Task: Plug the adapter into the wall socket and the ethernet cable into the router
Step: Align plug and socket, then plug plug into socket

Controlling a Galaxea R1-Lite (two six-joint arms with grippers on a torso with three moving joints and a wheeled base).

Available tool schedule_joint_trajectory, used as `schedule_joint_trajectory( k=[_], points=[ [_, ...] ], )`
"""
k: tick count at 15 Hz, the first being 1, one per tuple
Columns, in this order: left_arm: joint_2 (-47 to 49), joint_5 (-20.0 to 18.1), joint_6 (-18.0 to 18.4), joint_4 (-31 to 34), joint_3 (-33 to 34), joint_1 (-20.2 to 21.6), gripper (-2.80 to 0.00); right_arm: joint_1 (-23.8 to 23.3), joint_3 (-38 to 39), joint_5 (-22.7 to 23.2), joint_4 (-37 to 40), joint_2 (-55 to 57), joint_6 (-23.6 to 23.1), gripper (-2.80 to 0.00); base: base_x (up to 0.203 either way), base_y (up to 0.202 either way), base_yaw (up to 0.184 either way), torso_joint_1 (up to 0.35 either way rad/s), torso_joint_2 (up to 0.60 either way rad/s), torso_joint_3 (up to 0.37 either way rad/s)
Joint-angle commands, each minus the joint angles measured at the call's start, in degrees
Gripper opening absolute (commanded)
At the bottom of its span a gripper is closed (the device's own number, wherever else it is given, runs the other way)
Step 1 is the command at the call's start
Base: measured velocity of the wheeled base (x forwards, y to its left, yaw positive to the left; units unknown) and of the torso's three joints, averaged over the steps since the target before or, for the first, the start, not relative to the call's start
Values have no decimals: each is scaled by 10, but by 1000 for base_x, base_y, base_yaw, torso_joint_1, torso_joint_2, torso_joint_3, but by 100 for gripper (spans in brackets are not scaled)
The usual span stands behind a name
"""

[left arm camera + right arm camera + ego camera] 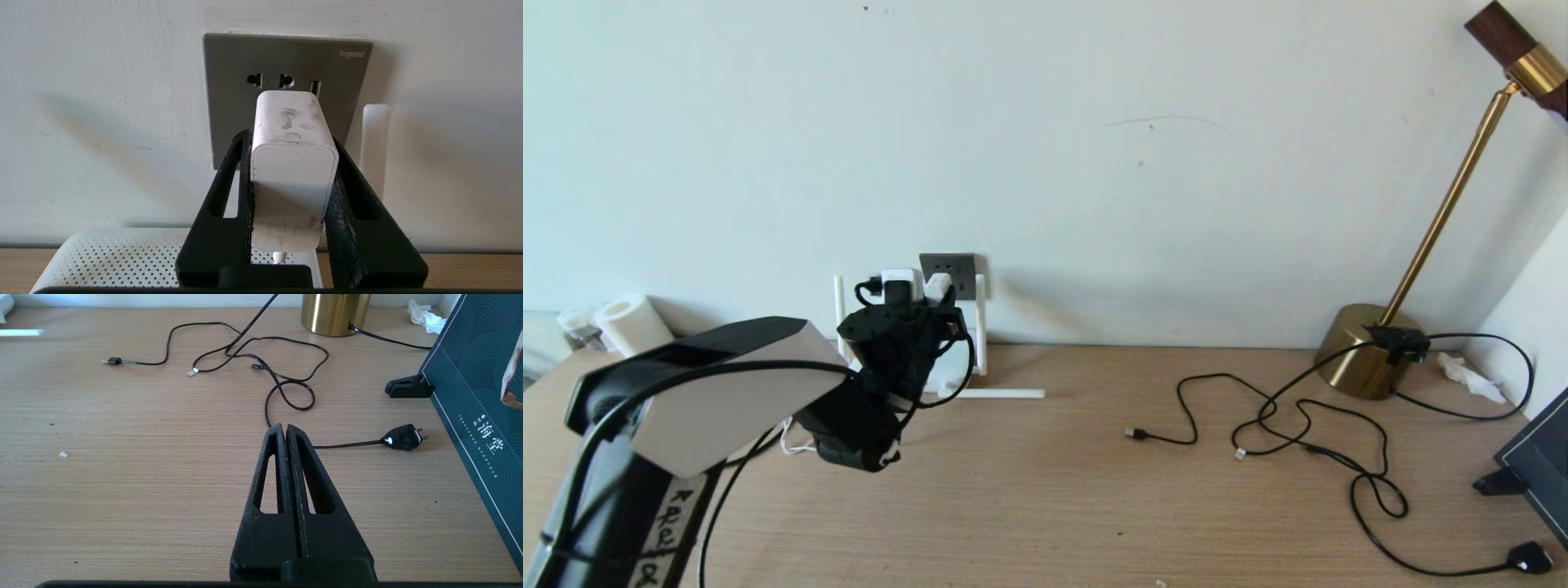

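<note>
My left gripper [291,136] is shut on the white adapter [294,179], its black fingers [229,204] pressed on the two long sides. The adapter's far end meets the dark grey wall socket [286,61] just under the upper row of holes; its pins are hidden. A thin white cord leaves its near end. In the head view the adapter [938,286] sits at the wall socket [952,265]. Below lies the white perforated router [122,261], one antenna [992,394] flat on the desk. The ethernet cable is out of view. My right gripper [284,428] is shut on nothing, above bare desk.
Thin black cables [1298,425] loop across the right half of the desk, ending in a black two-pin plug [402,437]. A brass lamp [1364,351] stands at the back right, beside a dark teal box [470,396]. A paper roll [629,322] is at the far left.
</note>
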Motion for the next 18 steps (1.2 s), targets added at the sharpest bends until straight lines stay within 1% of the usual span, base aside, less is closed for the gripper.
schedule_joint_trajectory(
  k=[1, 3, 7, 18],
  points=[
    [0, 1, 5, -5, -3, 3, -280, 0, 0, 0, 1, 0, 0, -280, 0, 0, 0, 0, 0, 0],
    [4, 1, 11, -5, -10, 6, -280, 0, 0, 0, 1, 0, 0, -280, 0, 0, 0, 0, 0, 0],
    [6, 1, 12, -5, -26, 9, -280, 0, 0, 0, 1, 0, 0, -280, 0, 0, 0, 0, 0, 0],
    [15, -3, 11, -5, -27, 8, -280, 0, 0, 1, 1, 0, 0, -280, 0, 0, 0, 0, 0, 0]
  ],
)
